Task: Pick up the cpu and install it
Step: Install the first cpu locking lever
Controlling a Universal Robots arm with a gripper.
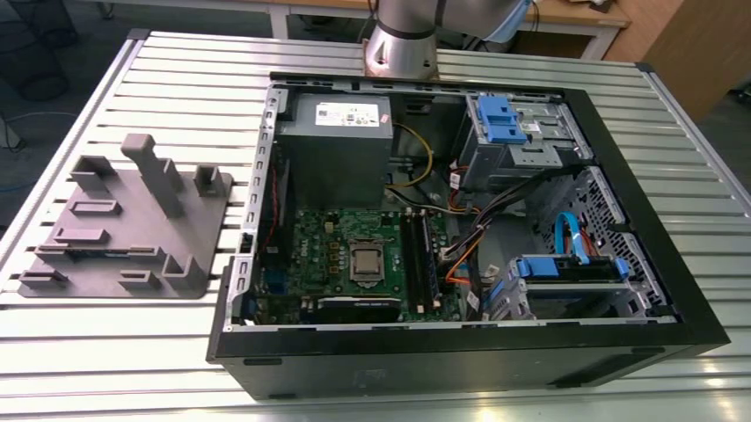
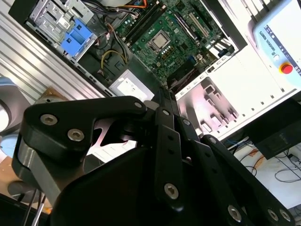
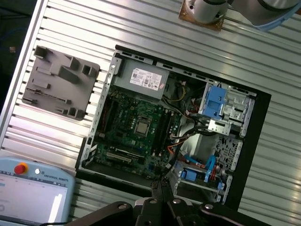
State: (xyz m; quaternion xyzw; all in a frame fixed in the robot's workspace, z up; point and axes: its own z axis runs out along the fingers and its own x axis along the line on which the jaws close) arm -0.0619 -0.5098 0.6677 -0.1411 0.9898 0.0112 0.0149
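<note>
- cpu (image 1: 365, 261) sat flat in the socket at mid motherboard (image 1: 317, 237), silvery top up; also seen in both wrist views (image 2: 159, 41) (image 3: 141, 125). Judged already seated in place, since nothing held it.
- Black memory sticks (image 1: 413, 255) ran just beside the socket, on the exterior view's right of it.
- Power supply (image 1: 338, 119) lay further back in the open computer case (image 1: 657, 220); blue drive brackets (image 1: 499, 119) toward the exterior view's right.
- Case lay on its side on the slatted metal desk (image 1: 176, 61), open face up, presumably so the board could be reached from above.
- Grey fixture block (image 1: 129, 220) stood on the desk outside the case, on the exterior view's left, well apart from the cpu; I could not make out a chip on it.
- Pincer (image 3: 161, 184) was high above the case, well clear of the cpu, near the case's edge in the first wrist view.
- Its fingertips (image 2: 164, 94) looked pressed together with nothing between them.
- Teach pendant (image 3: 33, 193) lay near the case.
</note>
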